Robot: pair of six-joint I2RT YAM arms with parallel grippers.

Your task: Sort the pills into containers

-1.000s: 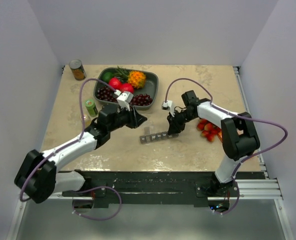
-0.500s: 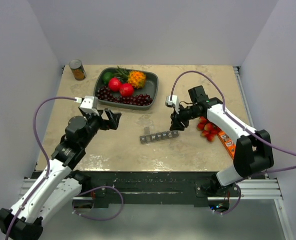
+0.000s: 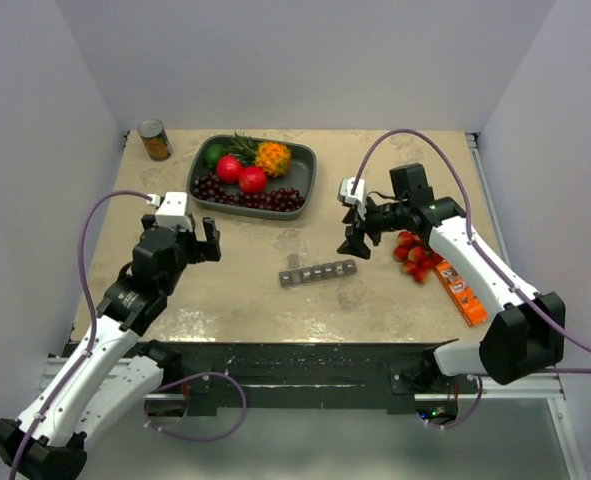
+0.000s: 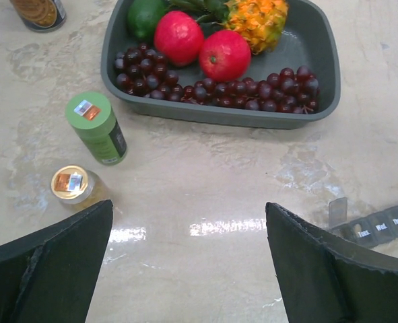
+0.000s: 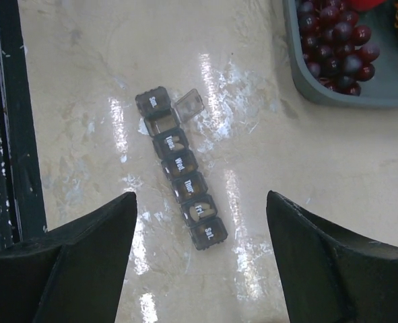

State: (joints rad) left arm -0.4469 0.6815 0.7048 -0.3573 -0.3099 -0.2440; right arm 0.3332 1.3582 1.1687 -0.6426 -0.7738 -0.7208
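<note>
The containers (image 3: 318,272) lie mid-table as a narrow grey strip of day-marked compartments. In the right wrist view the containers (image 5: 178,176) run lengthwise below my right gripper (image 5: 202,195), which hangs open above them and holds nothing. One lid (image 5: 188,104) near the Sun end stands open. Pale pills (image 5: 200,210) show through the Fri compartment, and more through Tues. My left gripper (image 4: 188,205) is wide open over bare table, left of the containers (image 4: 380,225). From above, the left gripper (image 3: 200,243) sits well left of the strip and the right gripper (image 3: 355,240) just beyond its right end.
A dark grey tray (image 3: 305,165) of fruit and grapes stands at the back. A tin can (image 3: 155,140) is at the back left. A green bottle (image 4: 96,128) and a gold-lidded jar (image 4: 71,183) stand near the left gripper. Red items (image 3: 415,255) and an orange packet (image 3: 457,287) lie right.
Both arms have drawn back from the strip, the left one far to the left and the right one up. Both grippers have opened.
</note>
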